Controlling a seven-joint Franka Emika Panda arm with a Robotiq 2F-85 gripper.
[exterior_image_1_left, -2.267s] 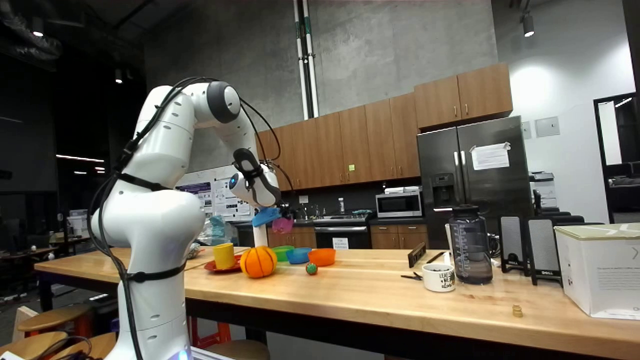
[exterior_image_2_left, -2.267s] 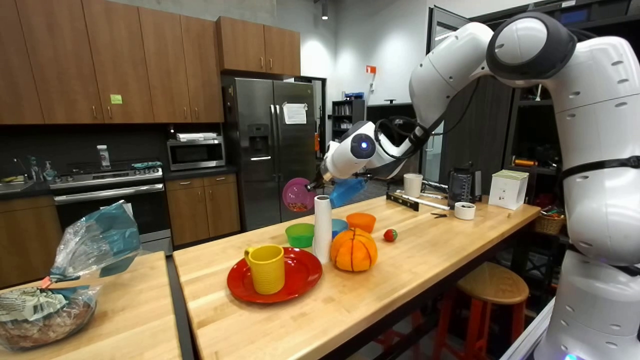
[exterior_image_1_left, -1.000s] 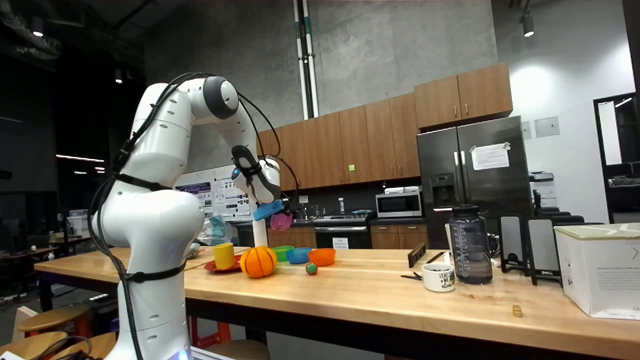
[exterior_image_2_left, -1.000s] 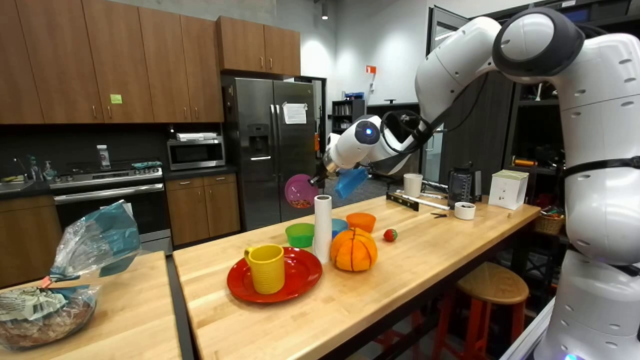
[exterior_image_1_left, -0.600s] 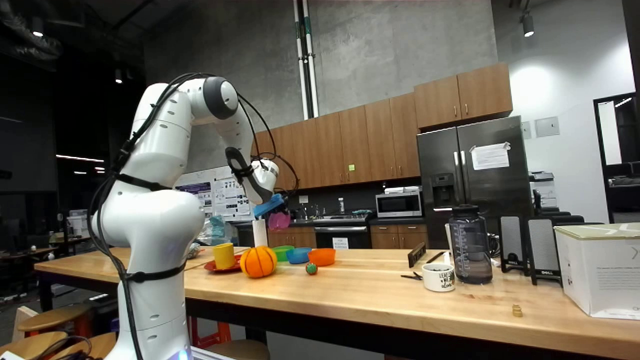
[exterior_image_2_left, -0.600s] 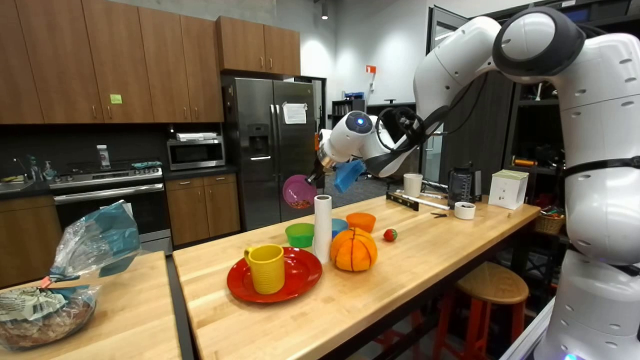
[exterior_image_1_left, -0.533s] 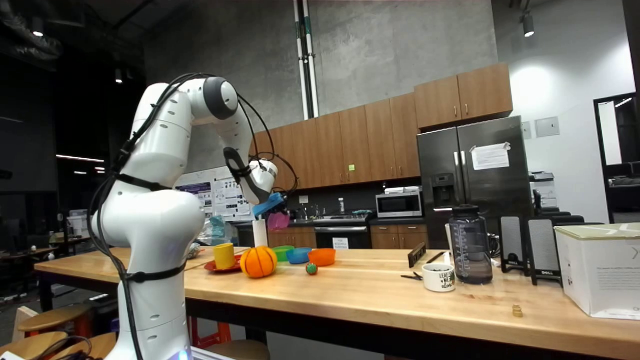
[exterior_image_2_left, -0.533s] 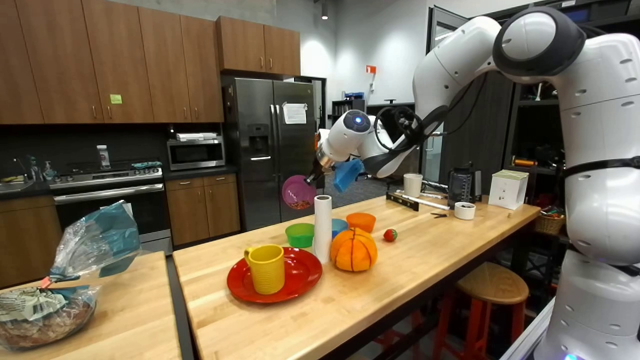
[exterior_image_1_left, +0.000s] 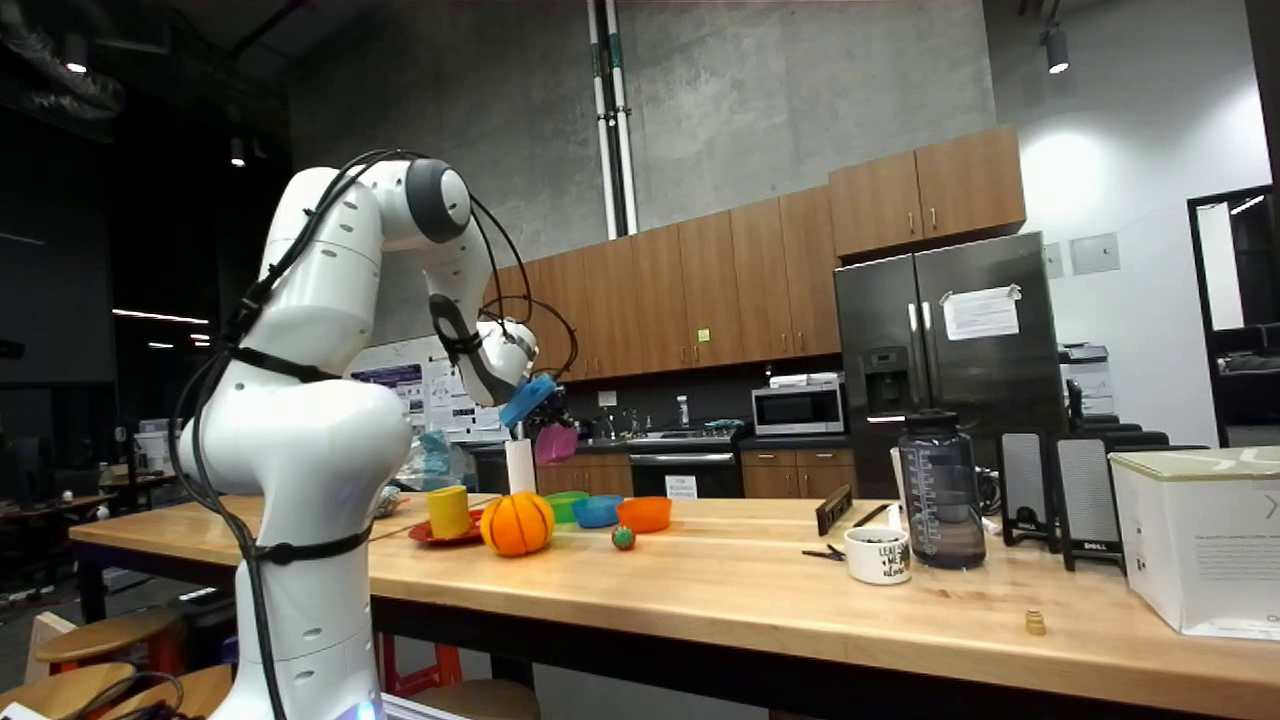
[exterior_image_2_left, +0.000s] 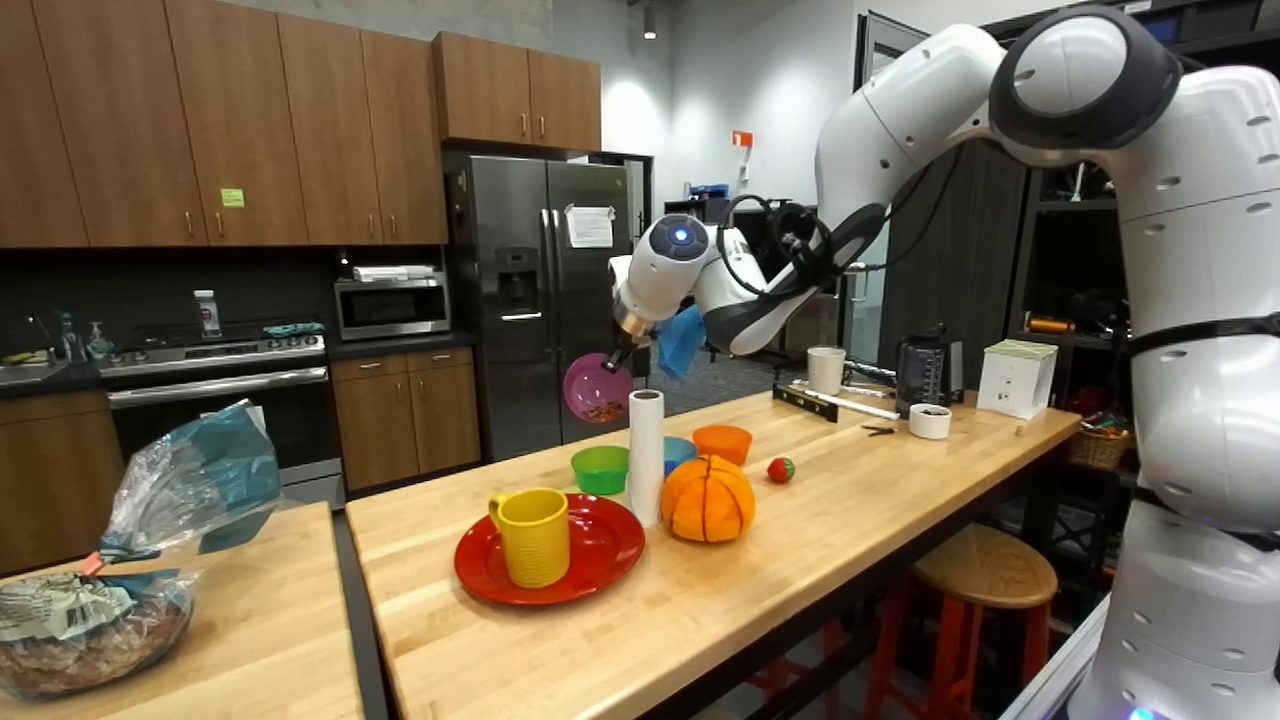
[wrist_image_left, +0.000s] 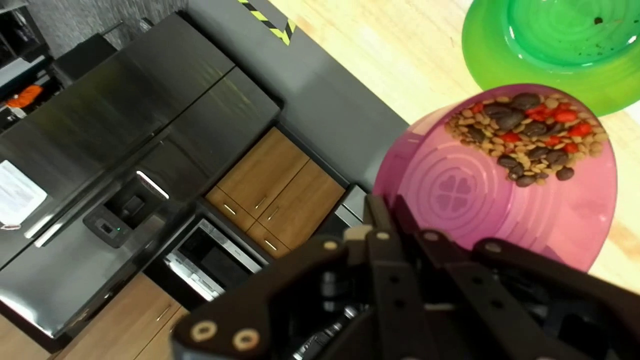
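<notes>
My gripper is shut on the rim of a translucent pink-purple bowl, its fingertips pinching the near wall. The bowl hangs in the air, steeply tilted, with its mouth toward the camera in an exterior view. Brown, tan and red dry bits have gathered along its low side. Beyond that side, the wrist view shows a green bowl on the table, partly covered by the held one. A blue bowl and an orange bowl stand beside the green one.
A tall white roll stands just in front of the green bowl. Near it are an orange stuffed ball, a red plate bearing a yellow mug, and a toy strawberry. A water bottle stands farther along the table.
The wrist has swung leftward in both exterior views and its blue part has turned steeper. The held bowl has shifted only a little left. Things on the table have not moved.
</notes>
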